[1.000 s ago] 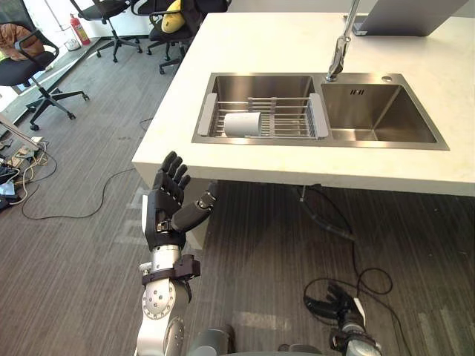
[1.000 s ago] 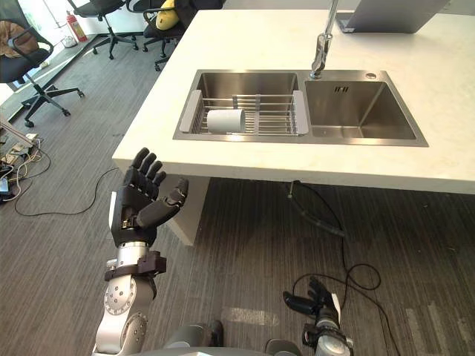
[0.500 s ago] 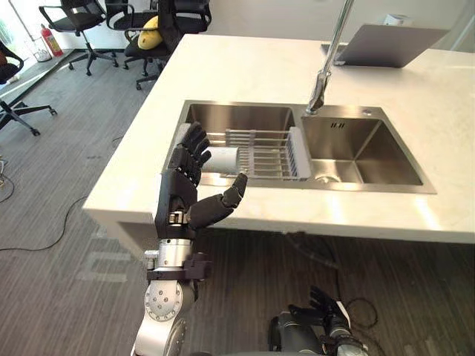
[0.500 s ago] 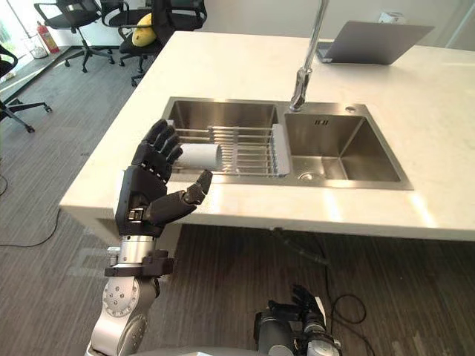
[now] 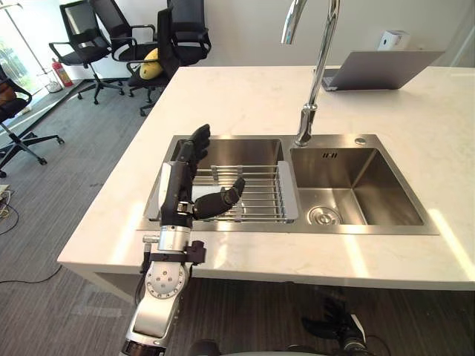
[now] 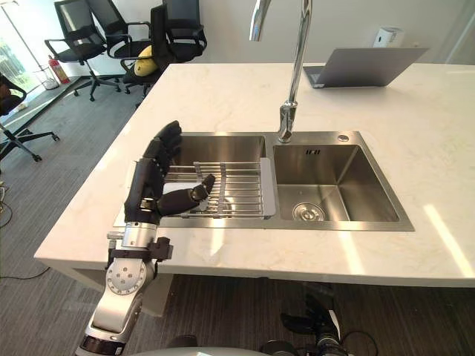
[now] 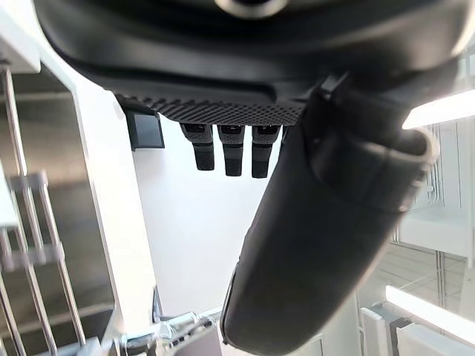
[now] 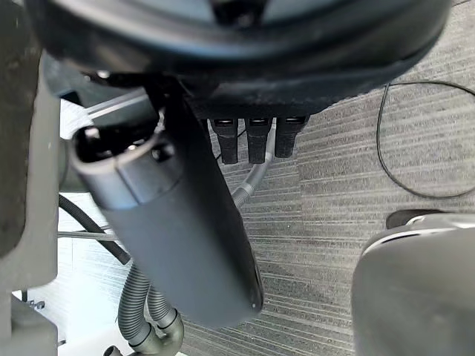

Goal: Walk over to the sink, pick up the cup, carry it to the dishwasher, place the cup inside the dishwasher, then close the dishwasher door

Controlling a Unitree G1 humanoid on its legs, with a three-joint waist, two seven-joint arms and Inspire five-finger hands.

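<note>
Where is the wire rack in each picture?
Left eye view: wire rack in the left sink basin, behind the left robot hand.
Right eye view: wire rack in that basin, left of centre.
Left wrist view: its bars beside the palm.
Right wrist view: faces the carpet instead.
Shared landmark: the left robot hand.

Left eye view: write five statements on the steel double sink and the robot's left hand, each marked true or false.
1. The dark left hand hovers by the wire drying rack's left end, fingers straight. True.
2. That hand grips a white cup. False: it holds nothing.
3. The rack lies in the right-hand basin. False: it spans the steel sink's left basin.
4. The curved chrome faucet stands behind the divide between the basins. True.
5. The grey laptop lies on the floor. False: the laptop stands open on the white countertop.
</note>
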